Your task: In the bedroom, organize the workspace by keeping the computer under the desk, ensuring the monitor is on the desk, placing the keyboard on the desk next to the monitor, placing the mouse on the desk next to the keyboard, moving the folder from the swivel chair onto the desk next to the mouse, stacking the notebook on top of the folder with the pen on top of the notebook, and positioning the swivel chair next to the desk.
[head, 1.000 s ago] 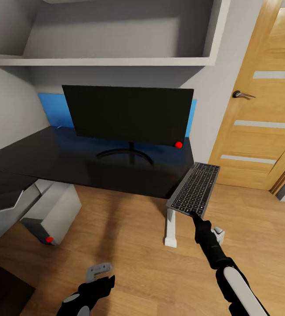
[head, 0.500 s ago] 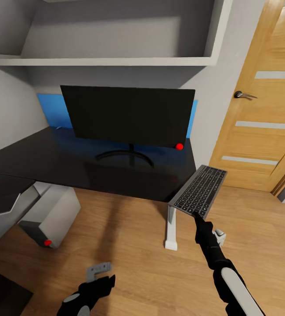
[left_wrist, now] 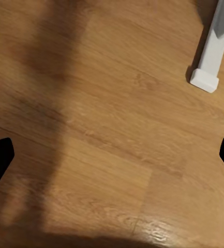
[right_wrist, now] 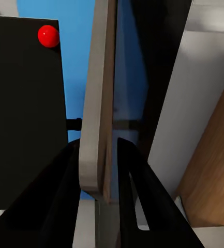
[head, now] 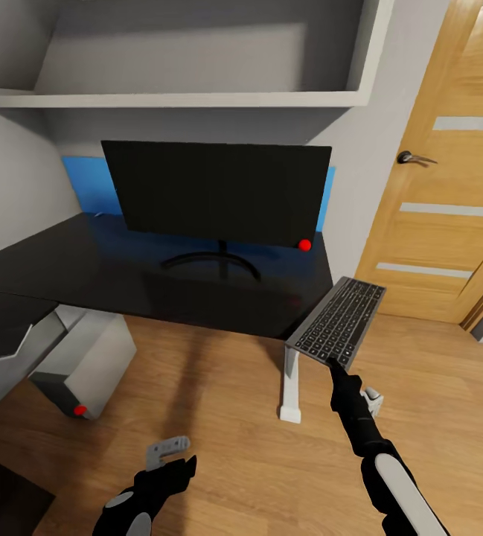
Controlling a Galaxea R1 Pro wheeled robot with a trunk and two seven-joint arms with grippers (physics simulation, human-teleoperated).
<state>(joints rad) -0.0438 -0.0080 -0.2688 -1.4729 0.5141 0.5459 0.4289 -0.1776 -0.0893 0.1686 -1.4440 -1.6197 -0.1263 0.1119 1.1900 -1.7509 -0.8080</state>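
The wide black monitor (head: 219, 193) stands on its ring base on the black desk (head: 107, 272). Just off the desk's right front corner hangs the slim grey-framed keyboard (head: 339, 320), with my right gripper (head: 335, 365) shut on its near end. In the right wrist view the keyboard (right_wrist: 97, 93) shows edge-on between the two black fingers (right_wrist: 65, 186), with my right gripper (right_wrist: 99, 144) closed on it. The light-grey computer (head: 85, 365) sits on the floor under the desk's left part. Low over the floor, my left gripper (head: 168, 450) is open and empty; the left wrist view (left_wrist: 112, 155) looks down on bare planks.
A white desk leg (head: 292, 387) stands under the desk's right end, its foot (left_wrist: 207, 57) near the left hand. A wooden door (head: 449, 186) is at the right. A grey shelf (head: 181, 98) runs above the monitor, with a blue panel (head: 88, 186) behind it.
The keyboard in my right gripper has shifted slightly to the right, its far end swinging away from the desk corner. The view has tilted a little. The left gripper has barely moved.
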